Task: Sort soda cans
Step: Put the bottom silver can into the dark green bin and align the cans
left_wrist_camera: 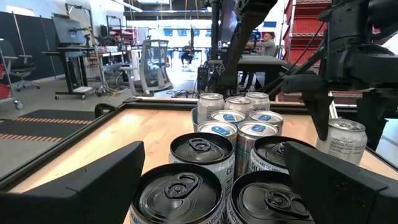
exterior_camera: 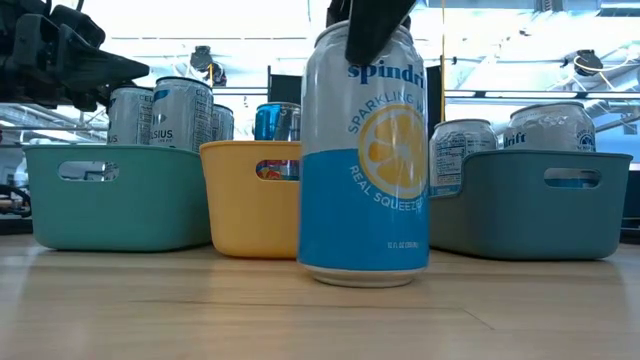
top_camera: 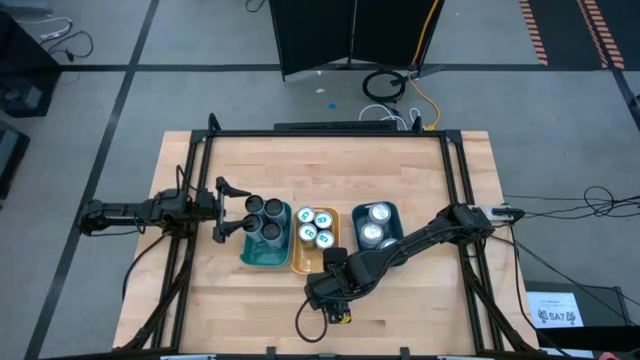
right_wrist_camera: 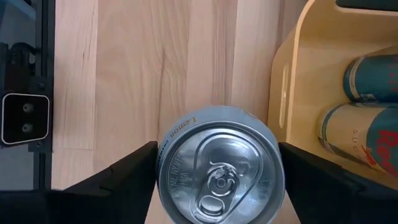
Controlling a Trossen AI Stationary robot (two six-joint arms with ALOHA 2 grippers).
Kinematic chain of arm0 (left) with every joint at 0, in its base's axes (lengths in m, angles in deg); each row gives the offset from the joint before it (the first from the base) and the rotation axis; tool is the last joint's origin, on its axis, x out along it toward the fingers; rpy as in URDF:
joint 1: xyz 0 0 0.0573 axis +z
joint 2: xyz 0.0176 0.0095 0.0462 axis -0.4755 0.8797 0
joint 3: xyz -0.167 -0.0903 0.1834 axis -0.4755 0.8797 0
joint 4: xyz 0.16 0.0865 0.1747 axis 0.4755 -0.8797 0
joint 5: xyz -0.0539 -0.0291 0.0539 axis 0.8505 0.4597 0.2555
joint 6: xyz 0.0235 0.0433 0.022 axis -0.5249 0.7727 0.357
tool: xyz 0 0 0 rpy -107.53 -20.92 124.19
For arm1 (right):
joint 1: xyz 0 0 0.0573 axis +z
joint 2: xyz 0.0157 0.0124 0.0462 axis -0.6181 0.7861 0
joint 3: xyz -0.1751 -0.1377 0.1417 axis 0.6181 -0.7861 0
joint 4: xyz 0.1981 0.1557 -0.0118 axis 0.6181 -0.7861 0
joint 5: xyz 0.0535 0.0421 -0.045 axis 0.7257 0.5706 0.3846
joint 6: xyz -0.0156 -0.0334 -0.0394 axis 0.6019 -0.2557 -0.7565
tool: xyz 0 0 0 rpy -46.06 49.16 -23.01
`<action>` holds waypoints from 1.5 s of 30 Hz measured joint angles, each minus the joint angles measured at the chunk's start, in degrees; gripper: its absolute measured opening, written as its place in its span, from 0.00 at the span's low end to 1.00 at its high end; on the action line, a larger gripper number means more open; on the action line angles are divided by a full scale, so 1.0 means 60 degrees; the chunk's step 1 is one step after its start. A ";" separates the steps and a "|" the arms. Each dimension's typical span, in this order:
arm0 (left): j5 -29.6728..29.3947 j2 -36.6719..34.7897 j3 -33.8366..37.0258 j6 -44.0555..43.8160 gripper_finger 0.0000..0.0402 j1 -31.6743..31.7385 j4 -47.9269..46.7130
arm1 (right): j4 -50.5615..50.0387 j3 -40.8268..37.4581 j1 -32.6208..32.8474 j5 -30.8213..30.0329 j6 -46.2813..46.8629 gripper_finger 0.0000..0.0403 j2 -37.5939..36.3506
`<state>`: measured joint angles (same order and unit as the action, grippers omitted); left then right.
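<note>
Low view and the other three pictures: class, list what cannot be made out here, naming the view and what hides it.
- Low view: the Spindrift can hides one of the right gripper's fingertips; whether they touch it is unclear.
- High view: the right arm covers that can.
- Low view: the yellow tray wall hides its cans' labels.
- Right wrist view: the can's bottom is cut off by the frame edge.
- Left wrist view: the left gripper hides the teal tray.

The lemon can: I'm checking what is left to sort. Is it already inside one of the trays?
No: in the low view the lemon can stands upright on the bare wooden table, in front of the yellow tray.
</note>
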<state>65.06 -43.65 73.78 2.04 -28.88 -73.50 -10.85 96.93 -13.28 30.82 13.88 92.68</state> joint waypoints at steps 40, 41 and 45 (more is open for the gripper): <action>0.0000 0.0000 0.0000 0.0000 0.97 -0.0003 0.0000 | -0.4215 -0.1522 0.0019 -0.1815 0.3587 0.70 -0.2651; 0.0000 0.0000 0.0000 0.0000 0.97 0.0000 0.0000 | -0.4000 -0.1770 0.0019 -0.1784 0.3617 0.70 -0.2651; 0.0000 0.0000 0.0000 0.0000 0.97 -0.0004 0.0000 | -0.2927 -0.2601 -0.0008 -0.1801 0.3491 0.70 -0.2659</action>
<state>65.06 -43.65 73.78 2.04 -28.91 -73.50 -28.41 81.33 -13.33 20.02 34.82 76.72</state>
